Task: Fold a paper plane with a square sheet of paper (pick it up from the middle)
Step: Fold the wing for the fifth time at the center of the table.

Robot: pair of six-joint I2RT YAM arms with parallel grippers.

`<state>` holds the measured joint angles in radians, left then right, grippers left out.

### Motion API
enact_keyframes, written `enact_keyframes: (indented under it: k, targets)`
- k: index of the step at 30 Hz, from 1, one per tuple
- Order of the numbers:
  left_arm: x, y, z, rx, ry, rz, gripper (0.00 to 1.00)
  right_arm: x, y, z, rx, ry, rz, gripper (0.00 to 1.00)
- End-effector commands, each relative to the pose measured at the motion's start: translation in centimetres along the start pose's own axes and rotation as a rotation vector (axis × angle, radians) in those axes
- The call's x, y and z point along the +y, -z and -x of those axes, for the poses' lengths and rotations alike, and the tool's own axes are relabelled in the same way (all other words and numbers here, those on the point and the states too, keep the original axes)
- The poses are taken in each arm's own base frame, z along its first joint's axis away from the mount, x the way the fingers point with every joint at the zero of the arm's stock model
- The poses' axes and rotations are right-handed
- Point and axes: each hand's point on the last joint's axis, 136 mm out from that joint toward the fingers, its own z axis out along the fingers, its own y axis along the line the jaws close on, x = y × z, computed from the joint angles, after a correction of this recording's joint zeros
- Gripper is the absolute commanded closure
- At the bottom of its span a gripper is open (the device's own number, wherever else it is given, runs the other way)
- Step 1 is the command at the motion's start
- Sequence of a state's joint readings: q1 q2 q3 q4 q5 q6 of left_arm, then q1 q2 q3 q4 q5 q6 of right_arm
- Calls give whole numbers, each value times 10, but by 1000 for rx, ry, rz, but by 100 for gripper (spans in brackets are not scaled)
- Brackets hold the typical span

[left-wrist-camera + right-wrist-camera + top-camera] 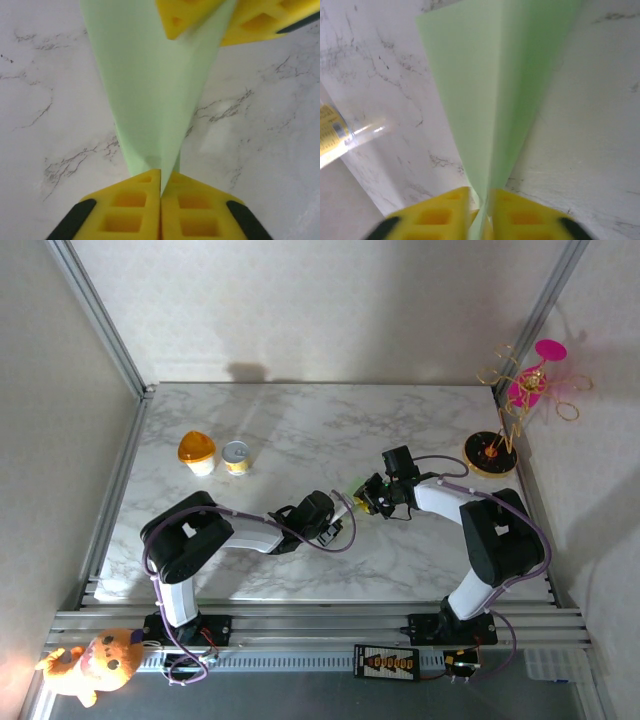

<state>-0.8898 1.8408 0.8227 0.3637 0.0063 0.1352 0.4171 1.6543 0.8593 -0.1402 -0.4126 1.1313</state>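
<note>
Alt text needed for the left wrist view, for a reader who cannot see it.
The left end effector, its yellow fingers pressed shut, pinches the narrow tip of a folded pale green paper that widens away from the camera. At the wide end, the right end effector has a finger on either side, against a white marble table.

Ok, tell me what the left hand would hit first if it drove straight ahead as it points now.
Probably the table top, under the folded green paper that the left hand pinches. Depth is hard to judge.
</note>
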Motion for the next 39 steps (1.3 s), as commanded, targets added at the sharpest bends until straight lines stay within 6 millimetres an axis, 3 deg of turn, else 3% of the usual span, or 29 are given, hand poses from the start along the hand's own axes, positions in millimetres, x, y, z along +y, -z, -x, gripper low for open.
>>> enact_keyframes:
  k: [1, 5, 9, 22, 39]
  targets:
    - [-6, 2, -2, 11, 3, -21, 97, 9, 2, 5, -26, 28, -4, 62]
    - [-8, 0, -5, 17, 11, -28, 100, 9, 10, 14, -71, 44, -29, 37]
    - [-7, 0, -4, 12, 23, -23, 100, 5, 20, 28, -133, 45, -54, 27]
    - [38, 10, 6, -33, 38, 202, 100, -15, 57, 62, -328, 46, -146, 22]
    - [8, -5, -15, -10, 91, 165, 100, -23, 52, 61, -314, 36, -157, 22]
